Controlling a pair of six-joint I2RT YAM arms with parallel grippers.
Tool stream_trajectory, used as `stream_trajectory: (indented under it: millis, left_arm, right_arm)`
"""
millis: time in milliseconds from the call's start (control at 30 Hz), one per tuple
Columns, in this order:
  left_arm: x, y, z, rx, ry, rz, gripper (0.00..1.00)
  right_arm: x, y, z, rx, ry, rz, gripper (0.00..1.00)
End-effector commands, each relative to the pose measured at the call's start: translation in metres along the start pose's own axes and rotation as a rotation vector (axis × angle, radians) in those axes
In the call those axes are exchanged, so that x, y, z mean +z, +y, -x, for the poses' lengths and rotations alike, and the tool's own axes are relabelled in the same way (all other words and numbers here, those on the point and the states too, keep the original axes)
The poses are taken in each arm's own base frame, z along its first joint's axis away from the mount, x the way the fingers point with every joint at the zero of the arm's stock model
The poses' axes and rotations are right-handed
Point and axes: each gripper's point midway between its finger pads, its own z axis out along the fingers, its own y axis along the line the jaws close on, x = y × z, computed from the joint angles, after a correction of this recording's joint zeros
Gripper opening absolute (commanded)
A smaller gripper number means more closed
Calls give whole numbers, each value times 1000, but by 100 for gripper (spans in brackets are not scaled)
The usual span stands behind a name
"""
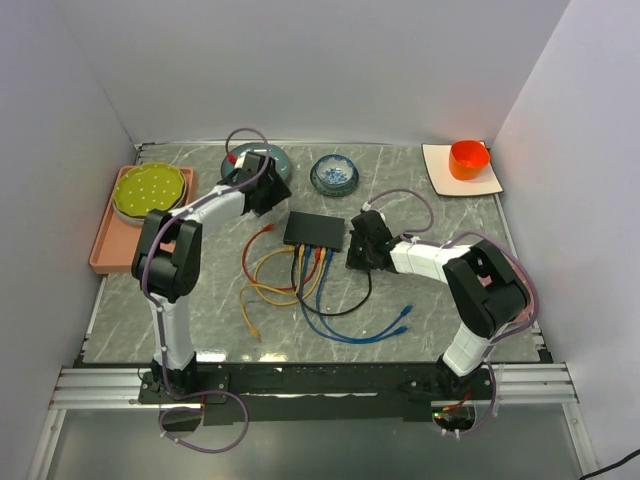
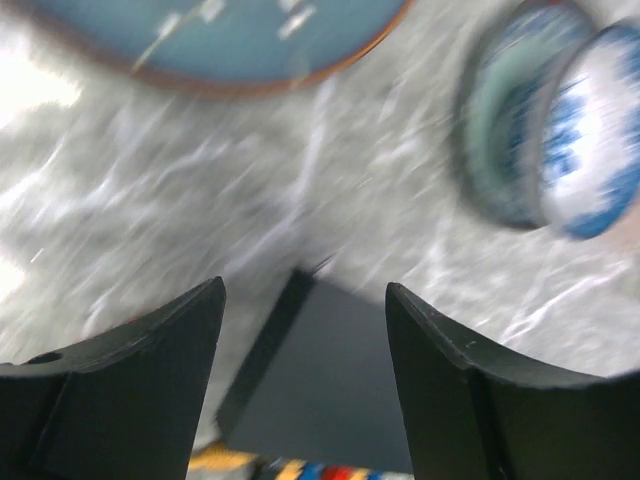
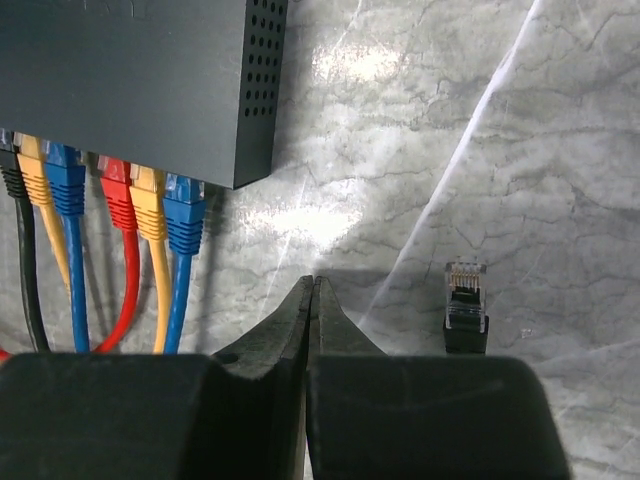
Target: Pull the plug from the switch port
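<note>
Right jaws pressed together, empty; switch ahead-left, plugs rowed across its near edge. Left jaws wide, empty, switch ahead too. Right looks nearer plugs.

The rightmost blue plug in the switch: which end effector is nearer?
Right. The right end effector, shut, is just beside the blue plug; the left end effector hovers open behind the switch.

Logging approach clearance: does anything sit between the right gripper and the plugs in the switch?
Nothing visible. Only bare tabletop separates the shut right gripper from the nearest blue plug in the switch; a loose black plug lies off to the other side.
</note>
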Motion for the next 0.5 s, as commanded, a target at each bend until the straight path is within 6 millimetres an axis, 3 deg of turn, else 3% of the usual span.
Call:
stream_trajectory:
  millis: [0, 233, 367, 467]
  left_arm:
    - [17, -18, 7, 13, -3, -37, 69]
    - [40, -13, -23, 7, 56, -76, 56]
    - [54, -7, -32, 25, 86, -44, 53]
    - [54, -14, -36, 37, 99, -63, 51]
  right_arm:
    - [4, 4, 7, 25, -14, 5, 0]
    - [18, 1, -8, 45, 45, 1, 0]
    - [19, 9, 0, 50, 40, 13, 0]
    - [23, 9, 2, 50, 45, -3, 0]
